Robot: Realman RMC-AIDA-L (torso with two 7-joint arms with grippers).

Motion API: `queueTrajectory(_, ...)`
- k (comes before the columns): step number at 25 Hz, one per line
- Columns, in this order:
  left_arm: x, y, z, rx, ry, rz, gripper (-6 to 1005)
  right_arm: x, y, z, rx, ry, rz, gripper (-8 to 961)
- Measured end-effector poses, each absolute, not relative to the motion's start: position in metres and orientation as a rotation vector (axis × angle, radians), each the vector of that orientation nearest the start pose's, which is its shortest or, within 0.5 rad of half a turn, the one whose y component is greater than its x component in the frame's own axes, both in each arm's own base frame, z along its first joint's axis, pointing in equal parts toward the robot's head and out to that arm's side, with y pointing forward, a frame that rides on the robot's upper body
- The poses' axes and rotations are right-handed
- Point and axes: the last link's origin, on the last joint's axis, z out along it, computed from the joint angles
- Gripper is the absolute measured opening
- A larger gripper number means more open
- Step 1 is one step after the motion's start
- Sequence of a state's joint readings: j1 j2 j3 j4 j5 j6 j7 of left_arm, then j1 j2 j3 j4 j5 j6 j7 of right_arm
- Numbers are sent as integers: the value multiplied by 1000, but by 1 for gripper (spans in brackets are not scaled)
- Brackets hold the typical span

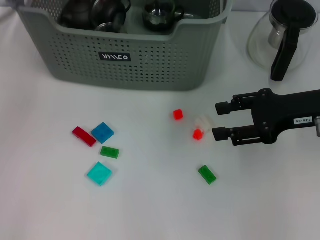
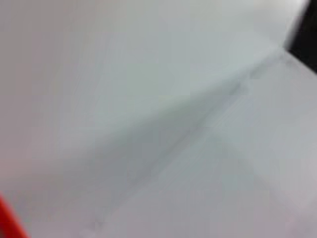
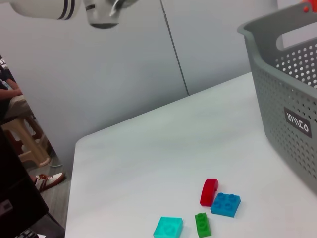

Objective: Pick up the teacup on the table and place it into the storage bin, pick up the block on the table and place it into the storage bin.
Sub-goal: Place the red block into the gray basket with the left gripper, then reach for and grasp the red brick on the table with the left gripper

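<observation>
My right gripper (image 1: pixel 218 120) hangs low over the white worktop (image 1: pixel 150 210), its jaws spread wide and holding nothing. Just in front of the fingertips sit a small red block (image 1: pixel 198 134) and a pale, whitish block (image 1: pixel 203 122), close together; another small red block (image 1: pixel 178 114) lies a little further on, towards the storage bin (image 1: pixel 125 55). The bin stands at the far side of the worktop, well apart from these pieces, and already holds several dark glass teapots or cups (image 1: pixel 100 15). I judge the teacup part looks done and a block is my step now.

To do it well, I should pick one block, centre it between the jaws, and keep the neighbour outside the gap so I do not nudge or pinch both. I should drop low enough to catch the sides and close gently, since so small a piece could squirt away. Then lift clear above the rim before releasing.

My left gripper does not show in any view.
</observation>
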State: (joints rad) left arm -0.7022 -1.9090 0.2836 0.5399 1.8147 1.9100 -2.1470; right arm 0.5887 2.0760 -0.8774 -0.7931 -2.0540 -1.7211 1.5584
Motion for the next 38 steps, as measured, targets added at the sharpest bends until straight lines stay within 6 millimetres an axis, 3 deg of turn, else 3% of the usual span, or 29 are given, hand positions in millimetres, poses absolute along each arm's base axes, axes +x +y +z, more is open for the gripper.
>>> queueTrajectory(3,-207,396,126,-2312,-1429,-1404,258,218,324,-6,-3062,544,561,713)
queueTrajectory(8,-191,442,116,-2307,-1461,-800,272,218,324,-7,-3060,545,563,714)
queueTrajectory(9,-182,454,105,-2312,-1442,-568,275,217,324,-7,-3060,544,564,714)
queueTrajectory(10,-182,454,105,-2312,-1442,-568,278,217,324,-7,-3059,543,563,714)
queueTrajectory(13,-168,468,83,-2295,-1364,-254,286,216,325,-8,-3059,540,565,714)
queueTrajectory(17,-162,482,60,-2188,-1271,-55,297,216,325,-8,-3060,539,564,714)
queueTrajectory(24,-159,492,50,-2096,-1213,-67,316,216,324,-9,-3060,541,567,713)
queueTrajectory(29,-154,484,55,-2121,-1202,-143,330,215,325,-9,-3060,540,567,713)
queueTrajectory(34,-156,447,76,-2253,-1125,-567,421,215,324,-9,-3061,541,569,714)
queueTrajectory(38,-164,402,107,-2387,-1022,-1180,508,215,324,-9,-3061,542,571,714)
